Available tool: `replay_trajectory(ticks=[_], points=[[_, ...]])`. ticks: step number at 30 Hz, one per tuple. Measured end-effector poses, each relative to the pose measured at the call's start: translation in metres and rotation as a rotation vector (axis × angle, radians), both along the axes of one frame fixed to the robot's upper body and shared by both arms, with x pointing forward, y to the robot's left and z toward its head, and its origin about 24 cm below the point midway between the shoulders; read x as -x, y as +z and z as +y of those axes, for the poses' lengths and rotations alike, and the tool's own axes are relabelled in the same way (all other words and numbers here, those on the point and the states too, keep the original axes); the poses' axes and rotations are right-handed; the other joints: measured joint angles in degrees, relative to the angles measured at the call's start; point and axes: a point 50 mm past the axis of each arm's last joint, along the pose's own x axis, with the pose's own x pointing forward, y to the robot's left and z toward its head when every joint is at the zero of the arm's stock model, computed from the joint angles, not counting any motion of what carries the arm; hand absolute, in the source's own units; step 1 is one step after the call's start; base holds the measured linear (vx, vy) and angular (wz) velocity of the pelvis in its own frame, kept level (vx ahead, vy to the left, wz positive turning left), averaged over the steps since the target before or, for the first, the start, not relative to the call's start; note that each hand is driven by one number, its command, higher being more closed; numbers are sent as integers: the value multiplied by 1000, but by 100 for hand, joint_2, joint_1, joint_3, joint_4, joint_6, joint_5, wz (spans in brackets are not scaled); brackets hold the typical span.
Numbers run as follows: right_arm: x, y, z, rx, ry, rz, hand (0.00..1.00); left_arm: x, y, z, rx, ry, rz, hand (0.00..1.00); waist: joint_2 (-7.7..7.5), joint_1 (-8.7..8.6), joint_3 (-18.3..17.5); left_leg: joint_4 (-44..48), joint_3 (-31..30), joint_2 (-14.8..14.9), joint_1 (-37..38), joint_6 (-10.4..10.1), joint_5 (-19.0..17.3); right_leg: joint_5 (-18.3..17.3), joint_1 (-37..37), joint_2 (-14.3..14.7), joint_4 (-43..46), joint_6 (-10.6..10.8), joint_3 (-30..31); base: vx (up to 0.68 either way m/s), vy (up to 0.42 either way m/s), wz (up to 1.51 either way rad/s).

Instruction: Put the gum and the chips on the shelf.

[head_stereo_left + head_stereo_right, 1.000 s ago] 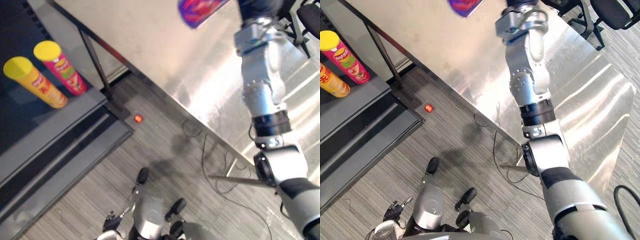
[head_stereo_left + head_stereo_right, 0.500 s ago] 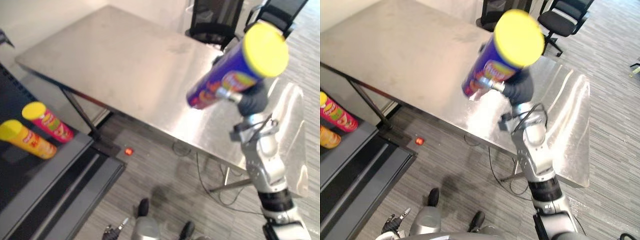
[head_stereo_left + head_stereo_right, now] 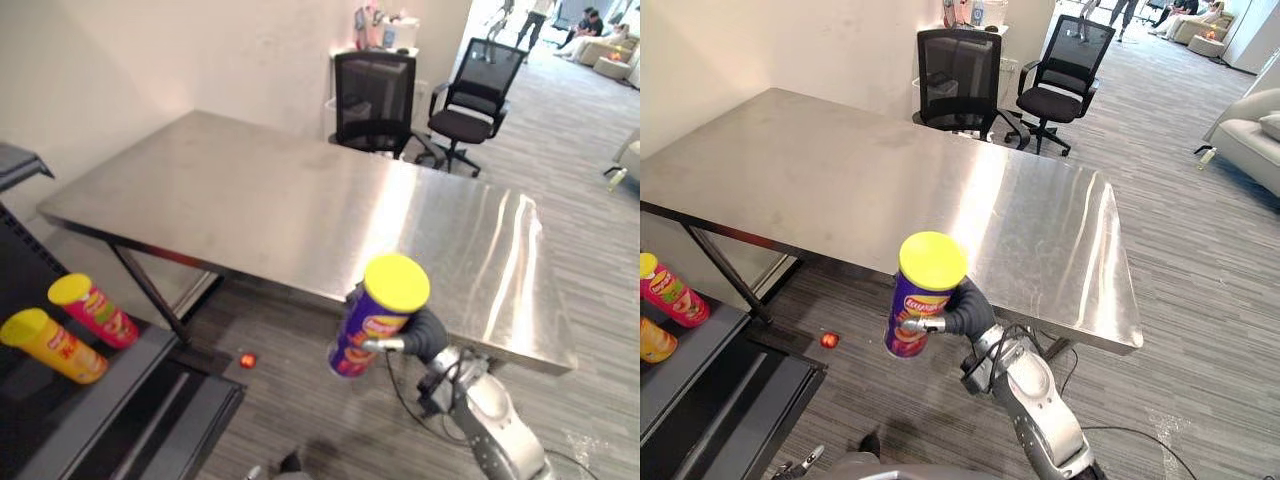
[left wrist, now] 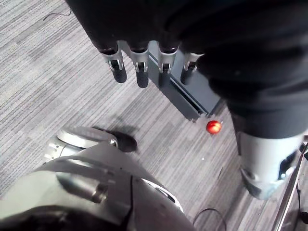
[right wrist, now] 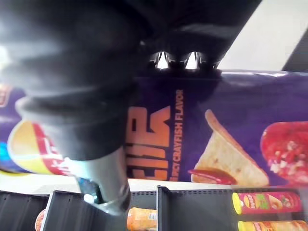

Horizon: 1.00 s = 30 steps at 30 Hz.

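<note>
Off the steel table's [image 3: 840,170] near edge, the right hand [image 3: 965,308] clasps a purple yellow-lidded chip tube [image 3: 920,300]; the dark shelf [image 3: 110,400] left of the table holds a pink tube [image 3: 95,310] and an orange tube [image 3: 55,345].

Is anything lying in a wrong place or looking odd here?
Yes: a small red object lies loose on the floor, between the shelf and the table. What it is cannot be told.
</note>
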Motion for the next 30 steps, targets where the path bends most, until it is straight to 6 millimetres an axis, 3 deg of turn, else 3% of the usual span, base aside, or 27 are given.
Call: replay_trajectory(ticks=[2,12,16,19,21,22,23,24,25,26,27,28,29,30], points=[[0,-7,1,76,-7,-4,100,11,-1,1,1,6,31,0,33,-119,-84,-1,-10,-12,-2,8,9,-1,2,-24,12,-1,-3,-11,0,2],[8,-19,-3,116,-37,39,100,24,-2,1,1,5,60,0,78,-231,-138,-1,-139,-60,96,74,60,-1,170,-75,92,-4,-87,1,-1,5],[13,-21,9,110,24,44,100,39,-3,-6,21,45,83,0,160,-155,-89,14,-173,-20,80,79,51,-118,135,-69,268,-22,-166,-30,-13,8],[15,-22,29,123,127,35,100,38,-3,-8,27,85,64,0,318,72,296,327,-311,75,-237,56,47,-172,39,-11,458,-108,-339,-68,-48,32],[11,-16,34,159,183,-16,100,35,-5,-20,57,133,41,0,610,118,777,616,-201,252,-633,61,-11,-243,-219,77,808,-236,-570,-159,-70,54],[10,-16,33,165,179,-18,100,36,-5,-22,70,152,43,0,653,119,845,664,3,316,-735,62,-98,-216,-259,98,783,-286,-644,-149,-70,58],[9,-17,31,161,163,-14,100,37,-6,-22,78,178,40,0,556,123,937,828,393,420,-832,183,-251,-177,-337,-14,703,-520,-808,-115,-15,68],[5,-19,25,168,132,-4,100,35,-7,-24,92,203,37,0,524,84,1067,1624,781,582,-1167,657,-398,-230,-442,-163,794,-653,-1055,-133,-4,83],[0,-23,17,183,89,18,100,36,-8,-30,119,228,43,0,544,42,1177,2979,1158,802,-1390,954,-531,-265,-534,-344,1056,-706,-1225,-111,-6,90],[1,-29,5,187,30,52,100,39,-9,-36,149,239,46,0,581,17,1180,4113,1438,1134,-1391,1010,-963,-295,-510,-412,1206,-738,-1433,-74,-23,76],[2,-32,-3,186,-7,69,100,39,-10,-38,161,233,42,0,613,-3,1162,4489,1555,1313,-1345,1040,-1099,-324,-515,-454,1289,-738,-1576,-36,8,100],[6,-37,-15,186,-67,103,100,35,-9,-38,168,215,28,0,776,-103,1101,4637,1815,1501,-1286,1014,-1122,-484,-533,-603,1629,-678,-1882,-55,43,131],[9,-42,-21,185,-102,136,100,34,-8,-31,148,174,24,0,686,-200,1111,4170,1908,1076,-1354,993,-1042,-746,-696,-777,1904,-456,-1887,-99,39,214],[15,-48,-24,168,-122,179,100,29,-3,-9,85,159,-8,0,308,-422,946,2645,1549,308,-971,867,-937,-858,-983,-1074,1891,-432,-1709,-115,20,223]])
